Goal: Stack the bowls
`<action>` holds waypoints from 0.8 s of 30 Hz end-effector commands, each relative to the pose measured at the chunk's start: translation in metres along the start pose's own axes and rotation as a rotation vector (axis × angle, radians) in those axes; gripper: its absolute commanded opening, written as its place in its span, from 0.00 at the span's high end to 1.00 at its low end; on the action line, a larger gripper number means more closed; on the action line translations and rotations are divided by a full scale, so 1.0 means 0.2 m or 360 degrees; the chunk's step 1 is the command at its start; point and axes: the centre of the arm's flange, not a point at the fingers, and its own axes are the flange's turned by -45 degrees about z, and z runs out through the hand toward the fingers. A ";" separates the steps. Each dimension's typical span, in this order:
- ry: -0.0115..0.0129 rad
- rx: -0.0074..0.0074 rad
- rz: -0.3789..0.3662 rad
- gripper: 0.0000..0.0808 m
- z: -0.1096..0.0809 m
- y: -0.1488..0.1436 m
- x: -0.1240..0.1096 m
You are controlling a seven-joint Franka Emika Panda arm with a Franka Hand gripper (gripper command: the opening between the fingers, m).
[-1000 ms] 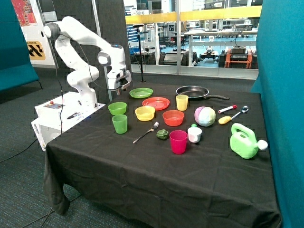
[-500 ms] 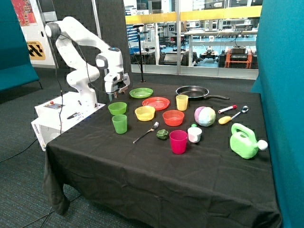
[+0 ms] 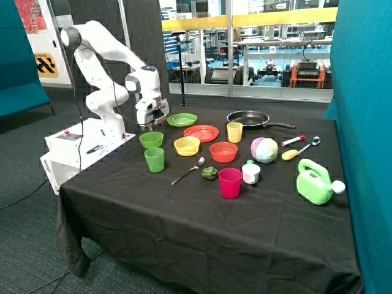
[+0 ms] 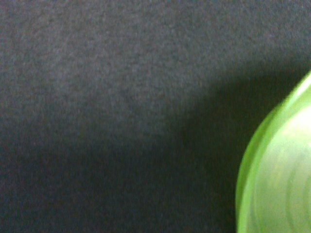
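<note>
Gripper (image 3: 149, 127) low over light green bowl (image 3: 151, 139) far rim, finger state unclear — straddle the rim before you close.

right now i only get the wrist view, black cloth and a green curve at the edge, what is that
Observer: It is the light green bowl; the gripper hangs just above its rim.
Operator: are any bowls stacked yet
Observer: No. The yellow bowl and the orange bowl sit apart in a row beside the green one.
Operator: anything close by to watch for
Observer: A green cup stands just in front of the green bowl, toward the table's near edge.
</note>
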 end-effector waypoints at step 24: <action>-0.00017 0.00017 -0.0097 0.36 0.20 -0.08 -0.01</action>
